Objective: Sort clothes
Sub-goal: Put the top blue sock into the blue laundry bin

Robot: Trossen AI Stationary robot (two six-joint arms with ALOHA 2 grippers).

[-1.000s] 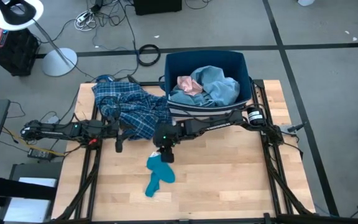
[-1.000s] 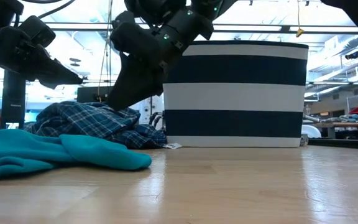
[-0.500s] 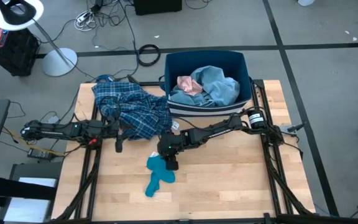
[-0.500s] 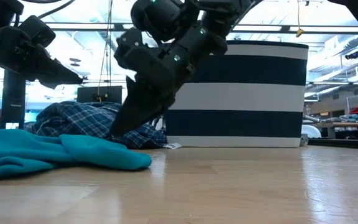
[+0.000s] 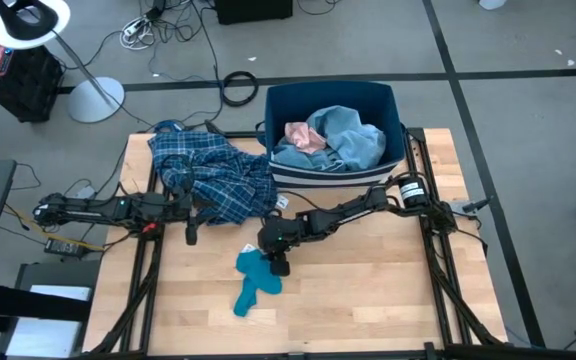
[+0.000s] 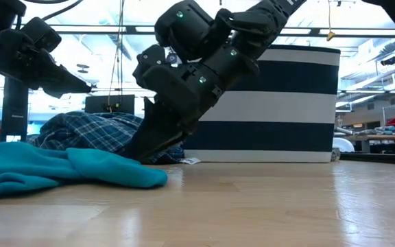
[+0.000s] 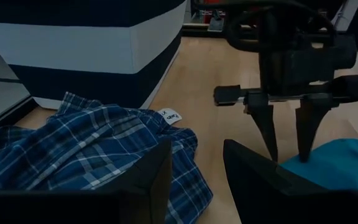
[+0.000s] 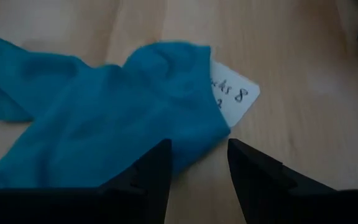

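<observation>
The table (image 5: 368, 290) is pale wood, smooth with a faint sheen. The sock (image 8: 92, 124) is soft, matt teal knit cloth, with a white paper tag (image 8: 232, 96) at its edge. The shirt (image 7: 86, 155) is woven plaid cloth, rumpled. The bin (image 6: 266, 103) looks like matt striped fabric. The grippers' fingers (image 7: 272, 130) are dark matt plastic.

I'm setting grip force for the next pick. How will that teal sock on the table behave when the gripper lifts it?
The teal sock lies flat and creased, so it will likely droop from the right gripper, whose open fingers straddle one end. It looks thin, probably light. Its paper tag may flap.
</observation>
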